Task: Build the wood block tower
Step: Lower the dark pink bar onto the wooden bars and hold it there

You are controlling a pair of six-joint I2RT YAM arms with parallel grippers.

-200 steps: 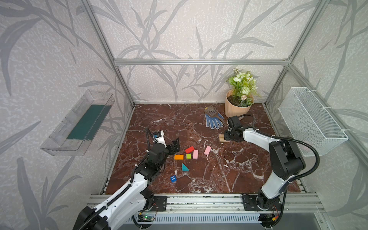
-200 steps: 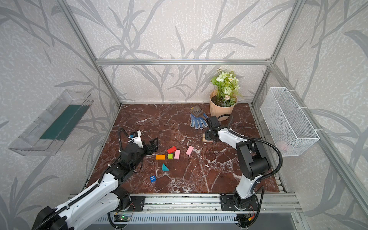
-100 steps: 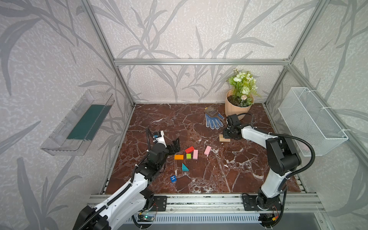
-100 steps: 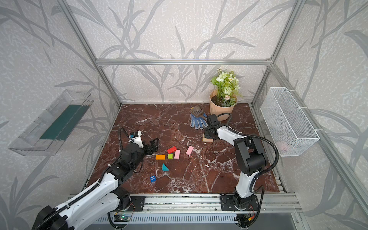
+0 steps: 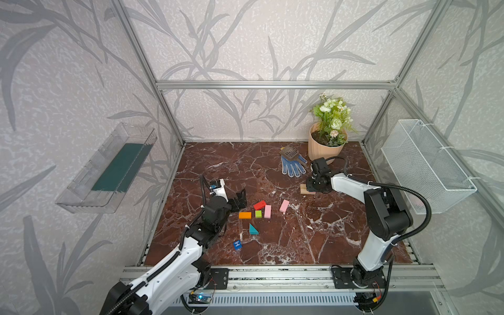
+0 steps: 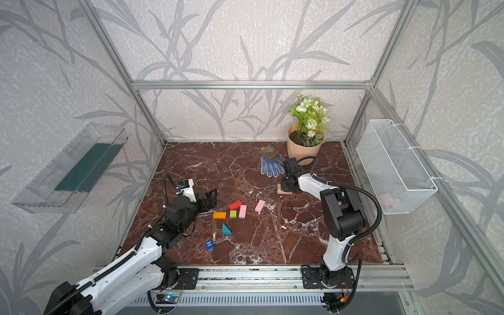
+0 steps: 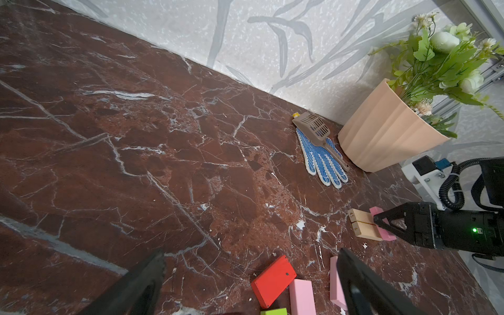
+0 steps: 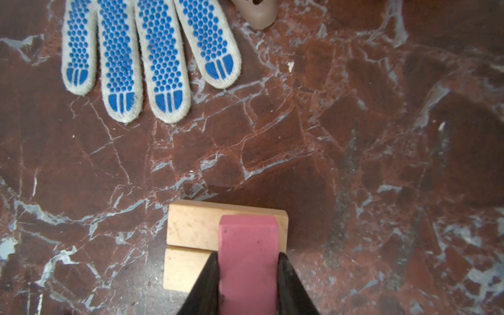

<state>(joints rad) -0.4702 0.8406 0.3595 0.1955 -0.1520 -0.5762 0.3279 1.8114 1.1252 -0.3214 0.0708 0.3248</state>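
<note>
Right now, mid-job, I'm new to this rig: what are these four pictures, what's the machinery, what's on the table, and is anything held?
Two robot arms with two-fingered grippers work over a marble table. Two pictures look down from above, nearly alike; the other two come from a camera on each wrist. The right gripper is shut on a pink block, held across two tan bars side by side; whether it rests on them I cannot tell. The left gripper is open and empty, beside the loose blocks: a red block, an orange block, a lime cube, two pink blocks, a teal wedge, a blue H cube. A glove, scoop and flowerpot sit at the back.
</note>
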